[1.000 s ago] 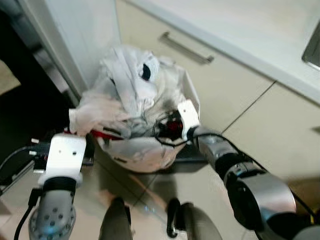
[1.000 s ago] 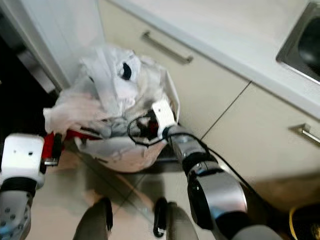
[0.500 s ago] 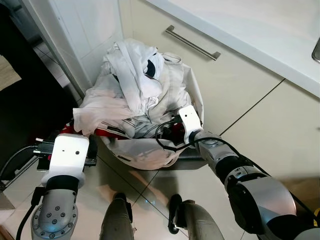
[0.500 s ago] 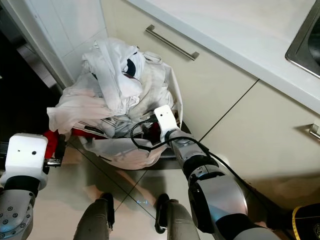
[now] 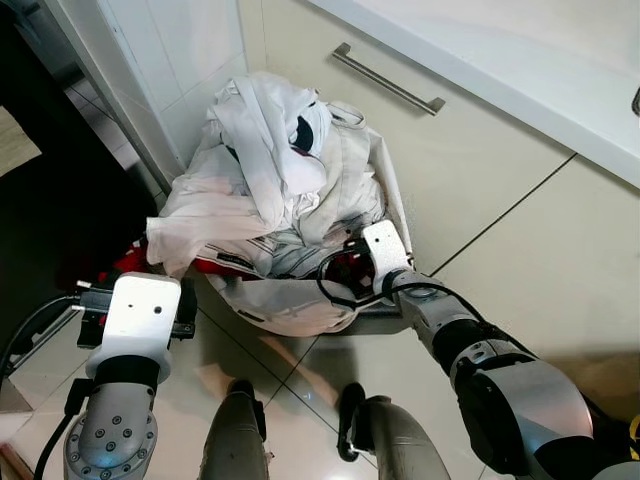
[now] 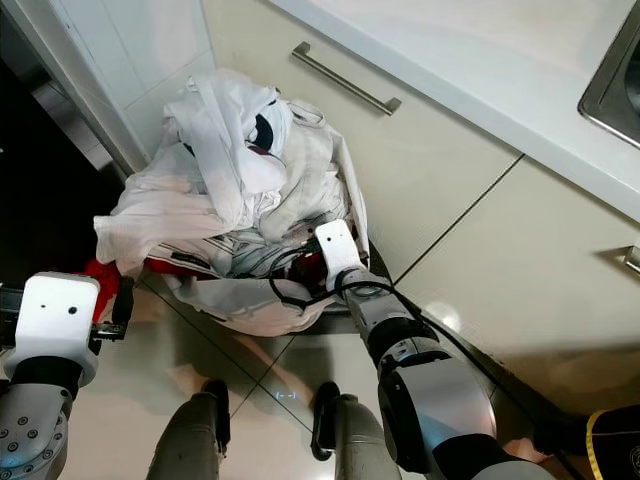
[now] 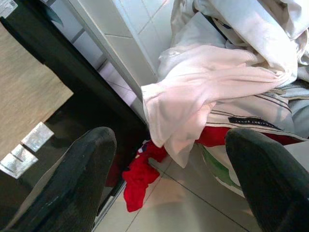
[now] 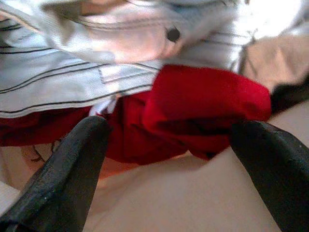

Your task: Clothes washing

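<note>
A heap of white clothes spills over a white basket on the floor, against the cupboard. A red garment lies low in the heap, and more red cloth hangs out at its left foot. My right gripper is open at the heap's right front, its fingers on either side of the red garment and not closed on it. My left gripper is open just left of the heap, facing a hanging white sleeve, with nothing between its fingers.
Behind the heap is a cream drawer front with a metal handle under a pale worktop. White tiles and a dark opening lie to the left. My feet stand on glossy floor tiles.
The view was blurred a second ago and has steadied, shifting slightly. Both arms keep much the same places beside the heap.
</note>
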Available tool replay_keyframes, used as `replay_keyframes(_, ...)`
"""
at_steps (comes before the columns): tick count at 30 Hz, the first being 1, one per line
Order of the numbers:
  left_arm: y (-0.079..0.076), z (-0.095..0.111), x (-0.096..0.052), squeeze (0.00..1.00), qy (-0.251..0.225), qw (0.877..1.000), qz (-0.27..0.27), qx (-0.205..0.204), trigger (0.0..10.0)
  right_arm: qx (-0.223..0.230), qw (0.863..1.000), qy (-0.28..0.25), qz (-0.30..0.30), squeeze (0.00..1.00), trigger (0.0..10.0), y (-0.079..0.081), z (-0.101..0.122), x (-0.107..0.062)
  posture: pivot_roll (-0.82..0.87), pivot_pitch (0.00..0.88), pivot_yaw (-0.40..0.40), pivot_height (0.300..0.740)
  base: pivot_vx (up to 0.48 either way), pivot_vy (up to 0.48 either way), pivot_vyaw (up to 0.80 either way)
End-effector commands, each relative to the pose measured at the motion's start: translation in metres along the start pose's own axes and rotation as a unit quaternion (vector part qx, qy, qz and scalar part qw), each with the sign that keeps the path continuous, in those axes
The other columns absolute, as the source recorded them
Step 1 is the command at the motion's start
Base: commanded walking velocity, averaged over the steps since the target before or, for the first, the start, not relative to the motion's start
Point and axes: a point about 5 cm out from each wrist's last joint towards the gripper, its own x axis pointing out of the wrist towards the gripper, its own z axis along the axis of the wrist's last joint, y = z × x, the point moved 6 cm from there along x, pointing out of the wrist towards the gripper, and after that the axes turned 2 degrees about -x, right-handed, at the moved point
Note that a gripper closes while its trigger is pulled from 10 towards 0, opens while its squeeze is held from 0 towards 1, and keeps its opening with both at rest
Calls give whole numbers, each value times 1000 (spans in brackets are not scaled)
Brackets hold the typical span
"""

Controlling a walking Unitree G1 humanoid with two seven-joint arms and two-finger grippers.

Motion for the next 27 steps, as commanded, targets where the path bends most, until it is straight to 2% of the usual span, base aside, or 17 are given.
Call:
replay_keyframes(1, 1, 1, -4, 0, 1, 1000, 1, 3, 10000, 36, 998, 50, -14, 1000, 10000, -4, -35, -4, 234, 377, -61, 736, 0, 0, 0)
replay_keyframes(12, -4, 2, -3, 0, 0, 1000, -7, 0, 10000, 87, 993, 65, -48, 1000, 10000, -15, -46, -7, 233, 389, -58, 736, 0, 0, 0)
replay_keyframes(17, -3, 3, -3, 0, -1, 1000, -7, 0, 10000, 143, 986, 51, -66, 1000, 10000, -20, -42, -7, 235, 390, -57, 736, 0, 0, 0)
replay_keyframes(21, -5, 7, -2, 0, -13, 1000, -10, -8, 10000, 160, 985, 31, -55, 1000, 10000, -16, -32, -5, 230, 387, -61, 736, 0, 0, 0)
replay_keyframes(22, -7, 11, -1, 0, -23, 1000, -12, -15, 10000, 163, 986, 3, -43, 1000, 10000, -12, -16, -3, 225, 381, -65, 736, 0, 0, 0)
replay_keyframes(24, -8, 12, 0, 0, -25, 999, -13, -18, 10000, 162, 986, -9, -39, 1000, 10000, -11, -9, -2, 223, 379, -65, 736, 0, 0, 0)
replay_keyframes(26, -10, 14, 3, 0, -31, 999, -14, -23, 10000, 154, 987, -40, -30, 1000, 10000, -10, 10, -1, 216, 370, -66, 736, 0, 0, 0)
replay_keyframes(27, -12, 14, 6, 0, -35, 999, -15, -24, 10000, 145, 987, -72, -24, 1000, 10000, -10, 29, -1, 200, 350, -71, 736, 0, 0, 0)
